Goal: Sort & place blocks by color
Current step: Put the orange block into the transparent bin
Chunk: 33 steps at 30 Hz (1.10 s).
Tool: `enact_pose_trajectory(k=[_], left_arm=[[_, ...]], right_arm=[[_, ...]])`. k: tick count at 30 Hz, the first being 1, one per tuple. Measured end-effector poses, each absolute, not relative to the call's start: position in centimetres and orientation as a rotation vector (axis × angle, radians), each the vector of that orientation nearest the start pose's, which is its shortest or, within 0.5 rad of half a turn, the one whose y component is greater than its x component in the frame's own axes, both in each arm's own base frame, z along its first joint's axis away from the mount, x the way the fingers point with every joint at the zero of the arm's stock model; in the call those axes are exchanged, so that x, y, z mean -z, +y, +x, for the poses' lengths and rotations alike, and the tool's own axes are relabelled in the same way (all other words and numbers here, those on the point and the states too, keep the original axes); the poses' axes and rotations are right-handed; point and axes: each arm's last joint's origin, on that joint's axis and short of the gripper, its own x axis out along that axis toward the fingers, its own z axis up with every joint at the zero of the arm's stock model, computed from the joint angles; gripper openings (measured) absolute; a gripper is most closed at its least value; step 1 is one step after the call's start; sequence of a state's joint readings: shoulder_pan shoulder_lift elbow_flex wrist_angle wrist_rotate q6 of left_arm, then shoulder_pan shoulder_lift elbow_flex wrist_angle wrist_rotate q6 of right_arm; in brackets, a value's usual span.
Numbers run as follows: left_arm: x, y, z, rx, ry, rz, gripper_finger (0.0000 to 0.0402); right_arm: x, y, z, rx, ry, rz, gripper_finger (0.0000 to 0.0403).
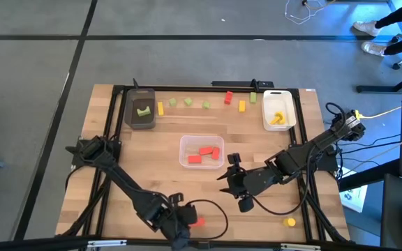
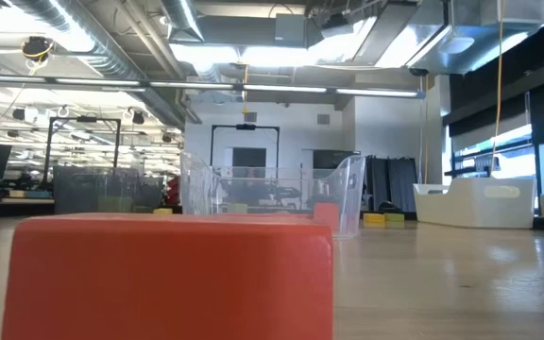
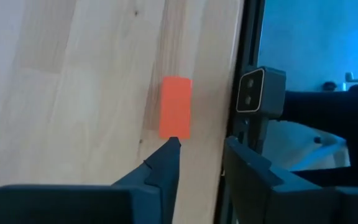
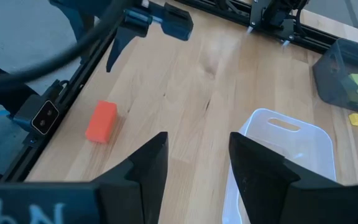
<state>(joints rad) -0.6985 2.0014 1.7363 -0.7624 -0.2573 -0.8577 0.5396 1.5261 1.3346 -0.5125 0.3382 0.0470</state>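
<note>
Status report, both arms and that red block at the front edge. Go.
Left gripper open, just short of the small red rectangular block, not gripping. Right gripper open, empty, beside the clear plastic tray. Nothing in the way.

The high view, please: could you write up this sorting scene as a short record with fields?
left gripper: open, at the table's near edge beside a red rectangular block, not holding it
right gripper: open, empty, next to the clear plastic tray
clear tray contents: red blocks
dark grey tray: a light green block
white tray: yellow blocks
unsorted: row of blocks along the far edge; one small yellow block near the front
</note>
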Motion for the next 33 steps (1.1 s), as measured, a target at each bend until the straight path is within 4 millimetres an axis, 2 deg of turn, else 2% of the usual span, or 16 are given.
enact_pose_trajectory(k=[8,12,23,30,33], left_arm=[[-25.4,-27.4,32.9,-0.058,0.983,-0.239,0.0200],[-24.2,-27.5,33.4,-0.037,1.001,-0.153,0.0227],[-20.0,-28.4,35.1,-0.057,1.018,-0.118,0.0232],[-18.6,-28.6,35.8,-0.068,1.010,-0.117,0.0232],[-18.6,-28.4,36.0,-0.072,1.000,-0.105,0.0232]], right_arm=[[-31.8,16.3,29.0,-0.179,0.642,-0.256,0.0171],[-31.8,16.3,29.0,-0.179,0.642,-0.257,0.0171],[-31.8,16.3,29.1,-0.179,0.636,-0.254,0.0171],[-31.9,16.3,29.1,-0.180,0.628,-0.250,0.0171],[-31.9,16.3,29.1,-0.180,0.628,-0.250,0.0171]])
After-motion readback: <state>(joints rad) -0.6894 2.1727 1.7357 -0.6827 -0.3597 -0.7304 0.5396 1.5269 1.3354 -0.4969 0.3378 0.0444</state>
